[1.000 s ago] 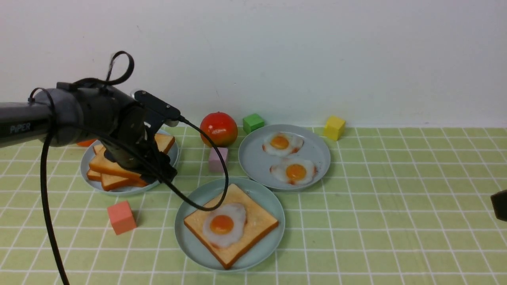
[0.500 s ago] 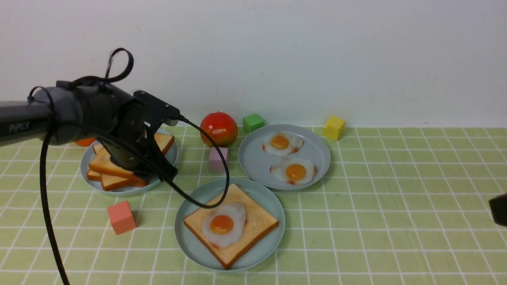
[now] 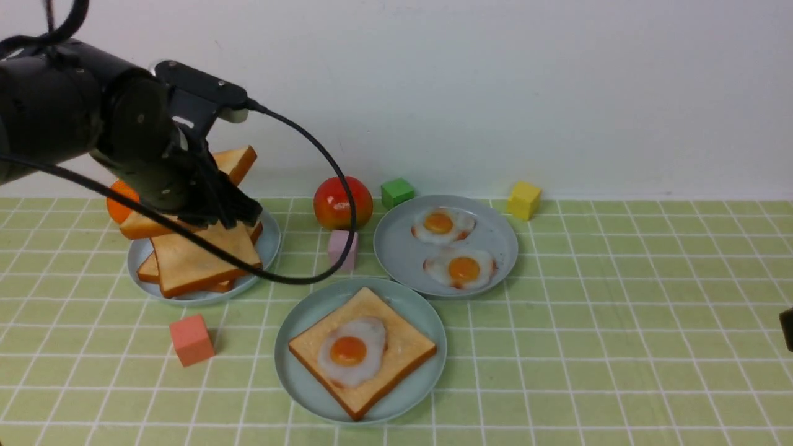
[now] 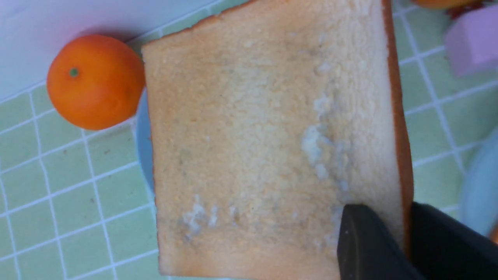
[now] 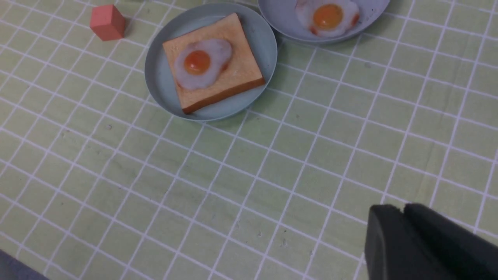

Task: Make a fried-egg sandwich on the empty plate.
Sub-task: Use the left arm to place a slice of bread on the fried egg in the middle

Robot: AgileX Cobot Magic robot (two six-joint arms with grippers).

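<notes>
The pale mint plate (image 3: 291,379) sits at front centre and holds one toast slice (image 3: 406,344) with a fried egg (image 3: 350,356) on top; no second slice covers it. It also shows in the right wrist view (image 5: 159,87). My left gripper (image 3: 229,214) is shut on the edge of a plain toast slice (image 3: 235,162), which it holds tilted above the toast stack (image 3: 198,263). In the left wrist view the fingers (image 4: 363,241) pinch this slice (image 4: 264,136) at its crust. My right gripper (image 5: 402,208) is shut and empty, raised at the far right edge (image 3: 787,328).
A grey-blue plate (image 3: 267,244) holds the toast stack. Another grey-blue plate (image 3: 396,248) holds two fried eggs. A red fruit (image 3: 342,202), an orange (image 3: 119,201), a lilac block (image 3: 342,248), and green (image 3: 396,192), yellow (image 3: 523,199) and salmon (image 3: 191,339) cubes lie around.
My left gripper has risen from the toast stack with one slice in its jaws. The right gripper has drawn slightly further toward the right edge.
</notes>
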